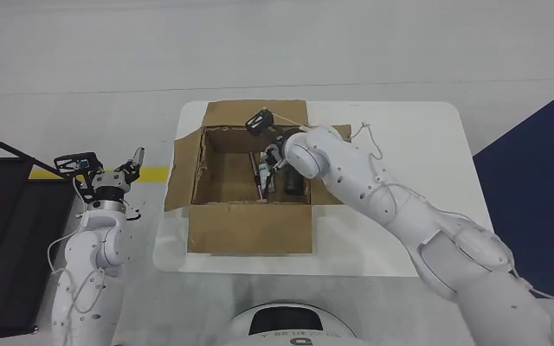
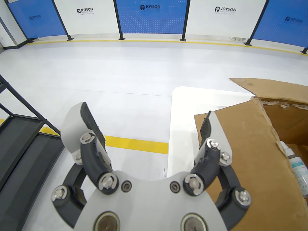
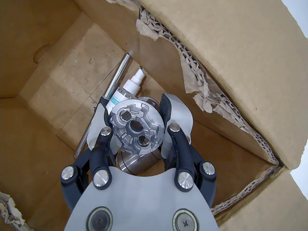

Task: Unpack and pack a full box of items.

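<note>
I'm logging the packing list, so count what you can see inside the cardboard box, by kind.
Round silver cast-metal part: 1
Clear plastic spray bottle with white nozzle: 1
Shiny straight steel rod: 1
Dark metal cylinder: 1
Total: 4

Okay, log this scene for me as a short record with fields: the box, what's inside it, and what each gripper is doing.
Box: cardboard box, flaps open, on the white table
Contents: metal rod, spray bottle, dark metal cylinder and flanged metal part, grouped on the box's right side
Right gripper: inside the box, opening around the flanged metal part
Left gripper: open, empty, off the table's left side
Part lifted off the box floor: cannot tell
</note>
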You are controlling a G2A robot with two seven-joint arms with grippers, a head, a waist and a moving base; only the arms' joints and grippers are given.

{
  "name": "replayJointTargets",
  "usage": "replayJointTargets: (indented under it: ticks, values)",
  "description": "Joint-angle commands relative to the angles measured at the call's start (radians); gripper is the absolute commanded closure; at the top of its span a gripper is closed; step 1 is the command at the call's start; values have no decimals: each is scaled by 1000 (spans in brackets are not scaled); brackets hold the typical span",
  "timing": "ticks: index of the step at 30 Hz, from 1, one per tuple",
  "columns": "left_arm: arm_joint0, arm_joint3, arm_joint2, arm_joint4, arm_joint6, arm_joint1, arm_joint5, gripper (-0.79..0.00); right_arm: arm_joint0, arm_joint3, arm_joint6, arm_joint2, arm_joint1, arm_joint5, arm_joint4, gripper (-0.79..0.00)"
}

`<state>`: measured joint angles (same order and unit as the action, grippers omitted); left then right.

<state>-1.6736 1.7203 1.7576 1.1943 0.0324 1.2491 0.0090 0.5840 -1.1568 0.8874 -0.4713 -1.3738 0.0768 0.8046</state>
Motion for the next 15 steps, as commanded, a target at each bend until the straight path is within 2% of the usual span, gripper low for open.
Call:
replayJointTargets:
  ticks: [1,5,9,12,15]
  values:
    - [0,0,0,0,0,0,0,-785,1,7,-1,-3,-5,2,2,-785]
    - [0,0,0,0,0,0,0,-785,19,-9,-16,-21,-7,9,14,-785]
    - [0,0,0,0,0,0,0,-785,54,-76,-36,-68,11,10,30,-785]
    - [0,0,0,0,0,0,0,-785,114,-217,-58,-178,50,-50,-23,-785]
    - [0,0,0,0,0,0,0,-785,233,-419,-58,-362,113,-150,-74,-785]
